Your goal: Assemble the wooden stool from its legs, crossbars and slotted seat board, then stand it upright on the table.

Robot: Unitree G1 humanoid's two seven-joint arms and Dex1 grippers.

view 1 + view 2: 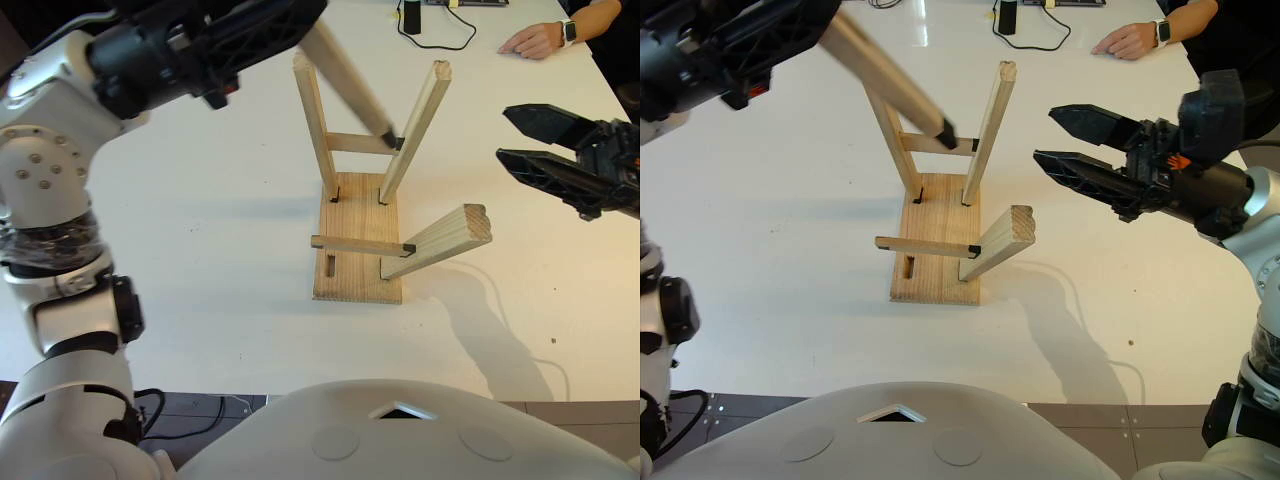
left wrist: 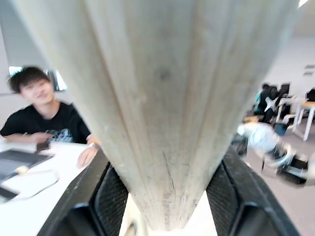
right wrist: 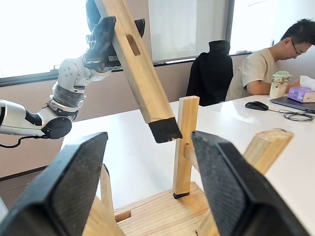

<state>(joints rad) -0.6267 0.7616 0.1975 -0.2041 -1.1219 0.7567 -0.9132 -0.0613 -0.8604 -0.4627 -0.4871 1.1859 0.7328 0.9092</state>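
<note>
While the jaws of the left gripper [image 1: 265,25] pinch a loose wooden leg [image 1: 348,85] by its upper end, those of the right gripper [image 1: 1048,135] stand spread with nothing between them, in the air to the right of the stool parts. The loose wooden leg slants down over the desk [image 1: 200,220]. Its dark-tipped lower end hangs in the air, clear of the far crossbar [image 1: 358,143] and the far right leg [image 1: 418,120]. The slotted seat board [image 1: 360,215] lies flat on the white desk. The far left leg [image 1: 313,120] and the far right leg stand upright in its far slots, joined by the far crossbar. At the near right slot a third leg [image 1: 440,240] leans out toward the right. A near crossbar [image 1: 355,244] runs from it to the left, its free end above the empty near left slot [image 1: 330,265].
</note>
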